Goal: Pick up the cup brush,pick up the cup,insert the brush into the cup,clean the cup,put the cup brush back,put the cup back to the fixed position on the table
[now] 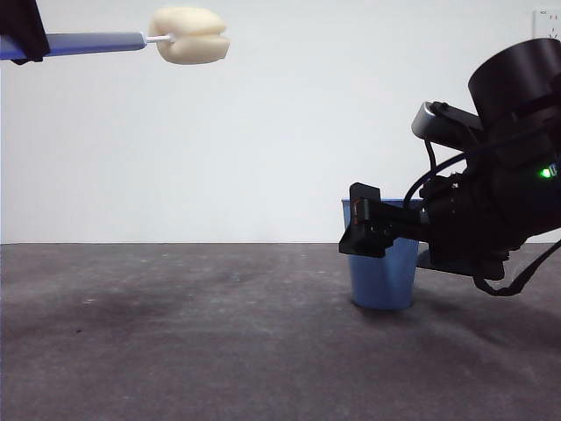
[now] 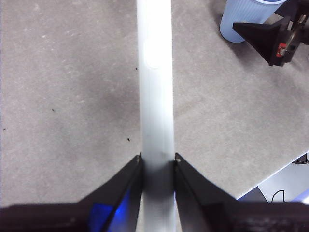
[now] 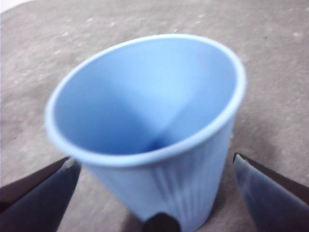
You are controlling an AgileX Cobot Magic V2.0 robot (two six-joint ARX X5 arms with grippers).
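The front camera sits low, level with the table (image 1: 175,333), facing the white wall (image 1: 289,132); the cup (image 1: 383,272) stands near and fairly large.

The left wrist camera looks down along its own fingers (image 2: 123,188), which pinch the brush handle (image 2: 155,96) between them, onto bare table well below. Far beyond the fingertips it catches the cup (image 2: 241,19) and the right gripper (image 2: 270,38), so it shares that corner with the front view.

The right wrist camera hangs very close above the cup (image 3: 149,121), tilted into its open mouth, one finger (image 3: 43,193) on either side of it.
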